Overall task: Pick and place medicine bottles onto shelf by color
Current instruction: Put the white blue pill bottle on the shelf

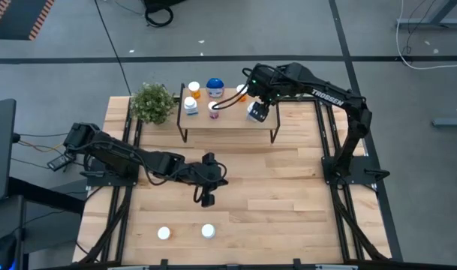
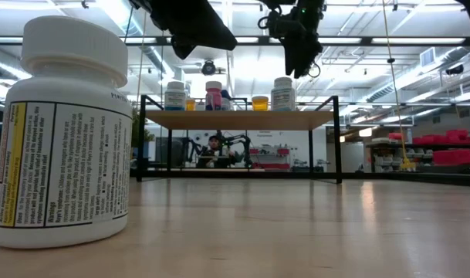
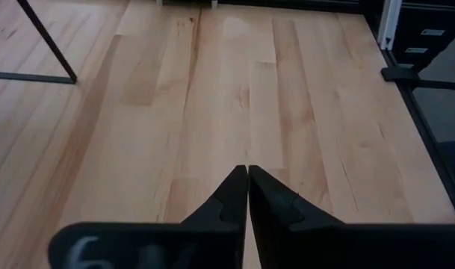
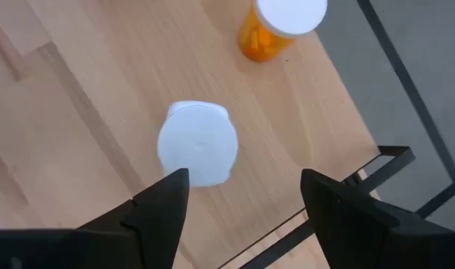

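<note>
Left gripper (image 3: 246, 196) is seen over bare tabletop (image 1: 288, 180), jaws pressed together. Two bottles (image 1: 186, 232) stand near the front edge; only the low view reads a label. Right gripper (image 4: 246, 205), jaws spread, hangs above a white-capped bottle (image 4: 196, 143) on the shelf (image 1: 228, 124).

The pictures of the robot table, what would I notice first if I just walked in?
Probably the shelf at the table's far edge, with little medicine bottles standing on it beside a green plant. The right tool hangs open just above a white-capped bottle on the shelf, with an orange bottle nearby. Two more white-capped bottles wait near the table's front edge, and the left tool hovers shut mid-table.
</note>
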`<control>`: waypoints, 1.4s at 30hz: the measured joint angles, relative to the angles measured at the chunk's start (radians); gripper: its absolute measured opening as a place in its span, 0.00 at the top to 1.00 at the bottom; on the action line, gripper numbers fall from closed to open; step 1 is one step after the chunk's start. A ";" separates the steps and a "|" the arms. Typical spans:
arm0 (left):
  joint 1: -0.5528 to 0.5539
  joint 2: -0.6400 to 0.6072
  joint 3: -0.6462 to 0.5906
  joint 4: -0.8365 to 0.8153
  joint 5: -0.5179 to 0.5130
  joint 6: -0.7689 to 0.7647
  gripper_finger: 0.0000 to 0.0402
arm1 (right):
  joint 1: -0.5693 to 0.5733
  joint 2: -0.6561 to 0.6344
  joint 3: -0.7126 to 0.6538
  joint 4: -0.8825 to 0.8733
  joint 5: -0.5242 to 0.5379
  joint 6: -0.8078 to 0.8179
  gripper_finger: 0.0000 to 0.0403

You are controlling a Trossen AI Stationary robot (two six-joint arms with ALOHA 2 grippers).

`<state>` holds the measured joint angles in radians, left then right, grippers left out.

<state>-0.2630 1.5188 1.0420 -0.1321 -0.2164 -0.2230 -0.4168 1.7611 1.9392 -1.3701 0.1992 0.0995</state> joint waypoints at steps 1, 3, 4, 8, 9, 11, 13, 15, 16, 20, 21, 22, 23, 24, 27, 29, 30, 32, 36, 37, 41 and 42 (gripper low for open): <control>0.000 0.000 0.000 0.000 0.000 0.000 0.95 | 0.000 0.000 0.000 0.000 0.006 -0.003 0.34; 0.000 0.000 0.000 0.000 0.000 0.000 0.96 | -0.002 -0.004 0.000 -0.001 0.010 -0.016 0.35; 0.001 0.000 0.000 -0.001 -0.001 0.000 0.96 | -0.002 -0.007 0.000 -0.003 0.010 -0.020 0.35; 0.001 0.000 0.000 -0.012 0.000 -0.001 0.97 | -0.002 -0.007 -0.015 -0.065 0.003 -0.022 0.36; 0.001 0.000 0.000 -0.014 0.000 -0.001 0.97 | -0.002 -0.008 -0.030 -0.070 -0.009 -0.022 0.37; 0.000 0.000 0.000 -0.015 0.000 -0.001 0.96 | 0.000 -0.006 -0.058 -0.082 -0.024 -0.018 0.37; 0.001 0.000 0.000 -0.015 -0.001 -0.001 0.95 | 0.000 -0.007 -0.093 -0.073 -0.016 -0.017 0.37; 0.001 0.000 0.000 -0.015 -0.001 -0.002 0.95 | -0.002 -0.007 -0.133 -0.060 -0.001 -0.013 0.37; 0.001 0.000 0.000 -0.015 -0.001 -0.004 0.96 | -0.006 -0.007 -0.157 -0.046 0.009 -0.010 0.37; 0.000 0.000 0.000 -0.015 -0.001 -0.007 0.97 | -0.028 -0.006 -0.227 0.016 0.033 0.002 0.37; 0.000 0.000 0.000 -0.015 0.000 -0.007 0.97 | -0.031 -0.006 -0.240 0.039 0.039 0.004 0.37; 0.000 0.000 0.000 -0.015 0.000 -0.007 0.97 | -0.036 -0.006 -0.250 0.058 0.043 0.004 0.37; 0.000 0.000 0.000 -0.015 0.000 -0.008 0.97 | -0.039 -0.005 -0.255 0.067 0.044 0.003 0.37; 0.000 0.000 0.000 -0.015 0.000 -0.008 0.97 | -0.042 -0.005 -0.257 0.074 0.046 0.002 0.37; 0.001 0.000 0.000 -0.015 -0.001 -0.009 0.96 | -0.046 -0.006 -0.257 0.111 0.047 0.002 0.37; 0.001 0.000 0.000 -0.015 -0.001 -0.009 0.95 | -0.046 -0.006 -0.257 0.127 0.047 0.002 0.37; 0.000 0.000 0.000 -0.015 -0.001 -0.009 0.95 | -0.046 -0.006 -0.257 0.132 0.047 0.002 0.37; 0.000 0.000 0.000 -0.015 0.000 -0.009 0.95 | -0.044 -0.006 -0.257 0.142 0.041 0.002 0.37; 0.000 0.000 0.000 -0.015 -0.001 -0.010 0.96 | -0.034 -0.006 -0.257 0.173 0.034 0.004 0.37; 0.000 0.000 0.000 -0.015 -0.001 -0.010 0.97 | -0.032 -0.006 -0.257 0.176 0.034 0.004 0.37; 0.000 0.000 0.000 -0.015 -0.001 -0.010 0.97 | -0.026 -0.006 -0.257 0.205 0.025 0.005 0.37; 0.001 0.000 0.000 -0.015 -0.001 -0.011 0.96 | -0.026 -0.006 -0.257 0.216 0.025 0.004 0.37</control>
<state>-0.2623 1.5188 1.0420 -0.1474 -0.2173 -0.2344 -0.4424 1.7554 1.6817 -1.1542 0.2239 0.1038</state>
